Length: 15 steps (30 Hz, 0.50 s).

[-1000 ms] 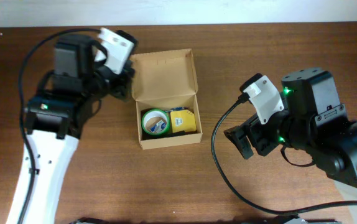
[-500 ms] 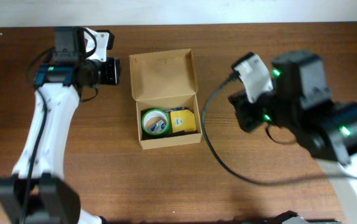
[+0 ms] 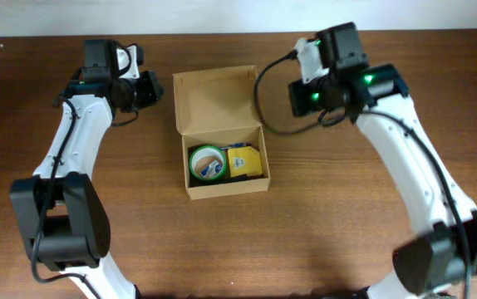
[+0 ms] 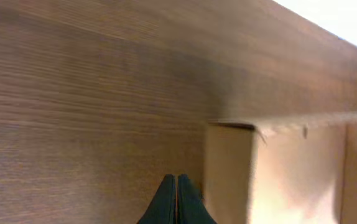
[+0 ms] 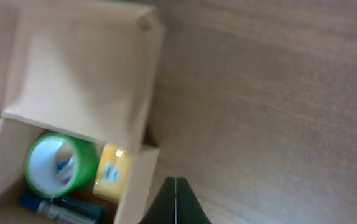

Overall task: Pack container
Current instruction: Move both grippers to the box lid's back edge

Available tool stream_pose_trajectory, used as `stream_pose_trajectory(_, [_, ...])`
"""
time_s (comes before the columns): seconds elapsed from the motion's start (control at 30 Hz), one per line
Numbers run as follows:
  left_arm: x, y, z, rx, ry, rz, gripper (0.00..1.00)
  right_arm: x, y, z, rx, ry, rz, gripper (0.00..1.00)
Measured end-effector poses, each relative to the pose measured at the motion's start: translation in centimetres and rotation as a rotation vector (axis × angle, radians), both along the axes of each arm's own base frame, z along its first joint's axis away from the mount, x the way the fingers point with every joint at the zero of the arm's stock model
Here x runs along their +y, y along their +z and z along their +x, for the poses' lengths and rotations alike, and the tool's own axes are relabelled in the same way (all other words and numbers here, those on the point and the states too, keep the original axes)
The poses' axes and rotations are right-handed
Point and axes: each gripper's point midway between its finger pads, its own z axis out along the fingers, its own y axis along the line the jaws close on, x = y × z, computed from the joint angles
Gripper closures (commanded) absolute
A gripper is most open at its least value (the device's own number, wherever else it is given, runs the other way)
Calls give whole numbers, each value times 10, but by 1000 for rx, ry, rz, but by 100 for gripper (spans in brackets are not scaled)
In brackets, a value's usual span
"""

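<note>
The container (image 3: pixel 190 188) is a tan cardboard box in the middle of the table, its flap lid (image 3: pixel 218 98) standing open at the far side. Inside lie a green tape roll (image 3: pixel 207 162), a yellow packet (image 3: pixel 245 162) and a blue pen-like item (image 5: pixel 48 208). My left gripper (image 3: pixel 155 90) is shut and empty, just left of the lid's edge (image 4: pixel 228 168). Right of the lid, my right gripper (image 3: pixel 292 98) is also shut and holds nothing. The left wrist view shows my left gripper (image 4: pixel 176 182) above the table; the right wrist view shows my right gripper (image 5: pixel 176 182) beside the box wall (image 5: pixel 135 186).
The brown wooden table (image 3: pixel 346 216) runs to a pale wall at the far edge (image 3: pixel 238 17). Black cables (image 3: pixel 263 100) trail from the right arm close to the lid. Both white arms (image 3: pixel 64 166) reach along the table's left and right sides.
The right arm has stretched out toward the far side. The left gripper has come down beside the lid's left edge, and the right gripper has swung from right of the box up to the lid's right edge.
</note>
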Motion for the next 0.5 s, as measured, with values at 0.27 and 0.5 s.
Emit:
stream_pose_trajectory(0.27, [4,-37,10,72,65,-74,98,-15,-56,48,73,-40,172,96])
stream_pose_trajectory(0.5, [-16,-67,17,117,43,-182,98,12,-97,66,127,15,333,96])
